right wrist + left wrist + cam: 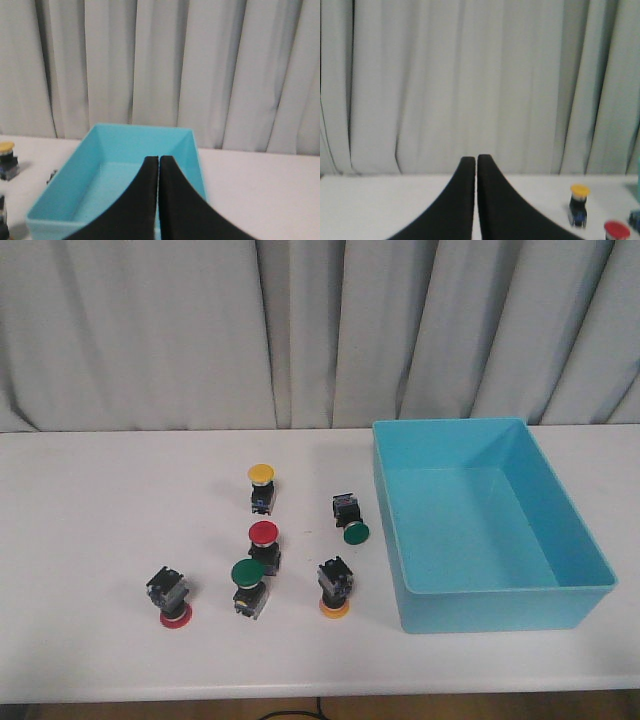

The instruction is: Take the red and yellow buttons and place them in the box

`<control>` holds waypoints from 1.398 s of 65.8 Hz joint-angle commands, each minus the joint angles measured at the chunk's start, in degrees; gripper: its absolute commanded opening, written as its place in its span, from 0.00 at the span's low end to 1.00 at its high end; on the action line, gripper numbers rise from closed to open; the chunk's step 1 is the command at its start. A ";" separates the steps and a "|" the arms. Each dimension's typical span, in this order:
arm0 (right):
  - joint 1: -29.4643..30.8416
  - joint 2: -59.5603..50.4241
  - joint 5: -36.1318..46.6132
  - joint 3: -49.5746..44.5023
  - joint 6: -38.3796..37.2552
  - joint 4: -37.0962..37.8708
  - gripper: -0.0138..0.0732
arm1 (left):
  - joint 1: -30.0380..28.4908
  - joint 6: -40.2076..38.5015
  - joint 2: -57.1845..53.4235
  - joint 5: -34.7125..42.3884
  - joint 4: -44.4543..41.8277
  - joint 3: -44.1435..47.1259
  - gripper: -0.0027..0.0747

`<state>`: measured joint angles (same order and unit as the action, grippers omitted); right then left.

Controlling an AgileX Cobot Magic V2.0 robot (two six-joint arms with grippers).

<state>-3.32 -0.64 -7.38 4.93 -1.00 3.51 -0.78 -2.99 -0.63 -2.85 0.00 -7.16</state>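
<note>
In the front view an upright yellow button stands at the back, an upright red button in the middle, a red button lies tipped on its cap at the left, and a yellow button is tipped on its cap near the box. The turquoise box stands at the right and holds nothing. Neither arm shows in the front view. My left gripper is shut and empty, with the yellow button and red button off to its side. My right gripper is shut and empty before the box.
Two green-capped buttons lie among the others: one upright at the front, one tipped close to the box's left wall. A grey curtain hangs behind the white table.
</note>
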 commanded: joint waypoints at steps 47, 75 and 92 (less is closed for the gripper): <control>0.38 31.35 -28.20 25.33 0.28 0.27 0.15 | 0.16 0.16 28.05 -31.11 0.51 -24.32 0.03; 0.38 31.56 -28.01 25.33 0.28 0.38 0.32 | 0.10 0.05 28.05 -31.09 0.51 -24.32 0.45; 0.38 31.56 -28.59 25.33 0.28 0.38 0.61 | 0.10 0.05 28.05 -30.65 0.54 -24.32 0.69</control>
<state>-3.32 30.22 -39.02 28.68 -1.03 3.42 -0.78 -2.77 26.79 -37.74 0.00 -29.97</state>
